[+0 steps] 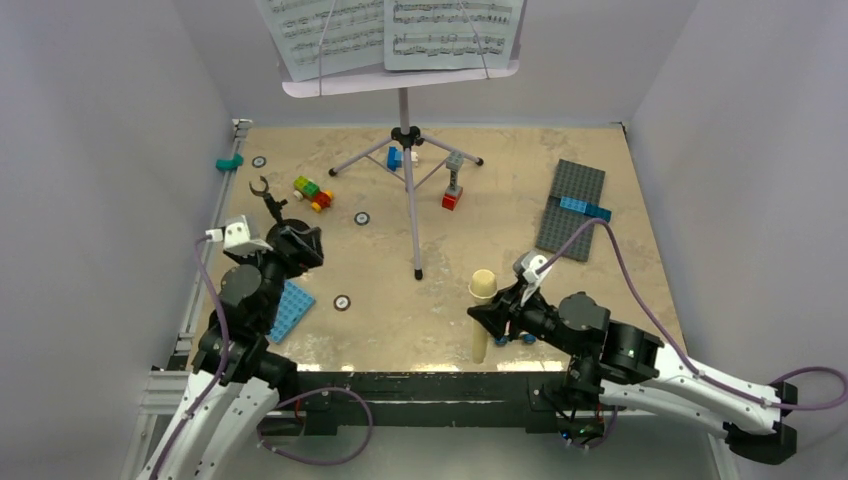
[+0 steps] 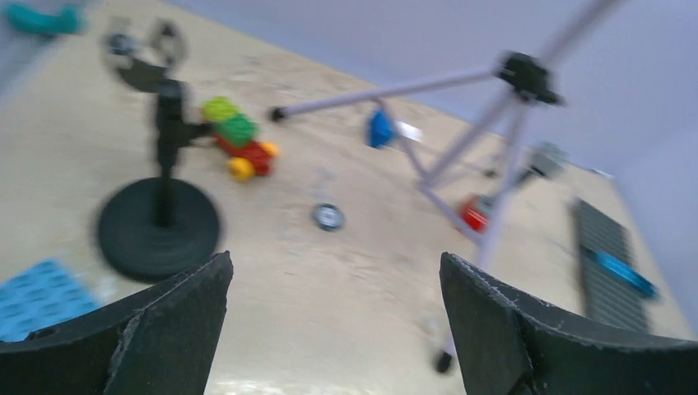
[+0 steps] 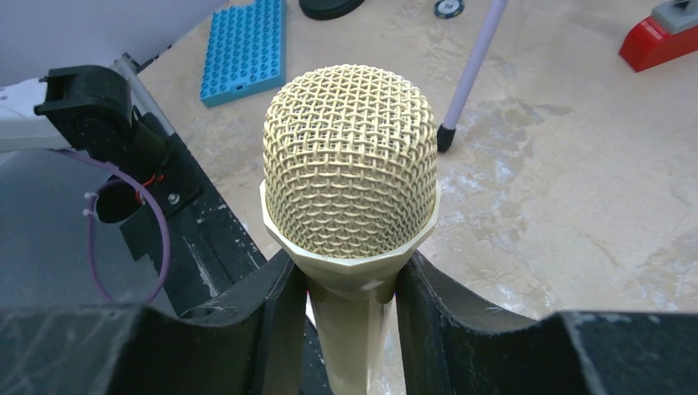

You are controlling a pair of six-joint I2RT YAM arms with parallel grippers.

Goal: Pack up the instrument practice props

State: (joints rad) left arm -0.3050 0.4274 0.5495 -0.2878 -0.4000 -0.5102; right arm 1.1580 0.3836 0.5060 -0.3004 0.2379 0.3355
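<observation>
**Microphone in hand, handover to the left pincer next**

The right pincer (image 3: 350,300) is clamped on the cream-yellow toy microphone (image 3: 350,177), its jaws pressing the handle just under the mesh head. The left pincer (image 2: 336,284) is spread wide with nothing between its jaws, and it faces the black mic stand (image 2: 160,226).

By my reading, the step is passing the microphone to the left pincer. Next, the left arm should reach across and close on the microphone. No box or bag for the props shows in any view.

The top view shows the microphone (image 1: 482,290) held upright near the desk's near edge, and alone shows the sheet-music pages (image 1: 390,30) on the lilac music stand (image 1: 405,150) at the back. The blurred left wrist view shows the mic stand's base on the desk, near a blue baseplate (image 2: 37,296).
</observation>
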